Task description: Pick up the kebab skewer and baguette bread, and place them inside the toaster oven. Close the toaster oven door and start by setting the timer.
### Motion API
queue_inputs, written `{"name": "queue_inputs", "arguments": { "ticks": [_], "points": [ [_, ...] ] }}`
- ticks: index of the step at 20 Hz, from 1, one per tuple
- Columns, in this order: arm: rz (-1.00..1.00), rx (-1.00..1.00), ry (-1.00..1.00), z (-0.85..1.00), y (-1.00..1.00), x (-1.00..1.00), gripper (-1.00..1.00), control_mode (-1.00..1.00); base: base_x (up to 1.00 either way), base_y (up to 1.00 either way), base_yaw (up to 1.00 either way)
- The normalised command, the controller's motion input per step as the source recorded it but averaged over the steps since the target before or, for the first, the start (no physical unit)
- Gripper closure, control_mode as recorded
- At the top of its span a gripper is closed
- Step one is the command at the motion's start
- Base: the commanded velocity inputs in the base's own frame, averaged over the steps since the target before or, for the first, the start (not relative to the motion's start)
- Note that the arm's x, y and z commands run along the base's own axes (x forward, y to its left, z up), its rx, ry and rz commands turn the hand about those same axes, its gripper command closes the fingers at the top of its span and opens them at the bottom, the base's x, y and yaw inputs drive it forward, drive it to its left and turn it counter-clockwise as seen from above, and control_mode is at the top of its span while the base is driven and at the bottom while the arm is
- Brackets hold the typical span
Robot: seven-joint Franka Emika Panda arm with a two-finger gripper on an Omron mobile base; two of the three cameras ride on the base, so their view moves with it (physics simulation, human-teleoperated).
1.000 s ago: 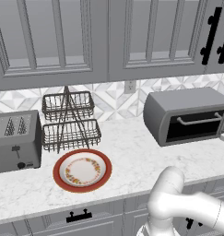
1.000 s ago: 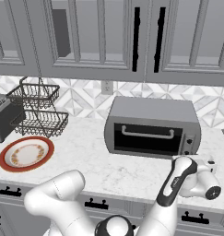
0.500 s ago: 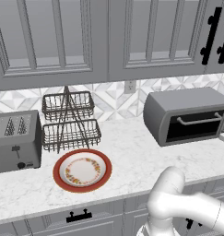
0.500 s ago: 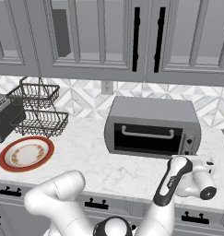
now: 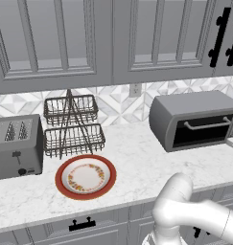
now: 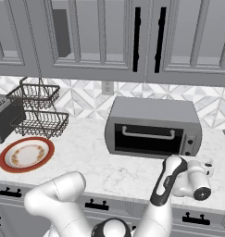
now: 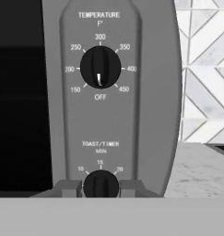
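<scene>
Marble counter is backed by patterned tile; the gripper is clenched on the timer knob of the toaster oven.

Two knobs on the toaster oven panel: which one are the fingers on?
The lower knob, labelled TOAST/TIMER; a finger sits on each side. The upper TEMPERATURE knob, pointing at OFF, is untouched.

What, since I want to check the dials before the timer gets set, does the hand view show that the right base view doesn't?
Hand view: the dial lettering up close. The temperature knob points to OFF, and the gripper is closed on the timer knob.
Right base view: the whole toaster oven with its door shut, plus the plate, wire rack and toaster.
Both: the oven's control panel, the counter and the tiled wall.
</scene>
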Motion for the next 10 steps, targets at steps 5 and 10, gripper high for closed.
{"name": "queue_inputs", "arguments": {
  "ticks": [5,10],
  "points": [
    [-0.07,0.00,0.00,0.00,0.00,0.00,1.00,-1.00,0.00,0.00,0.00],
    [-0.01,0.00,0.00,0.00,0.00,0.00,1.00,-1.00,0.00,0.00,0.00]
  ]
}}
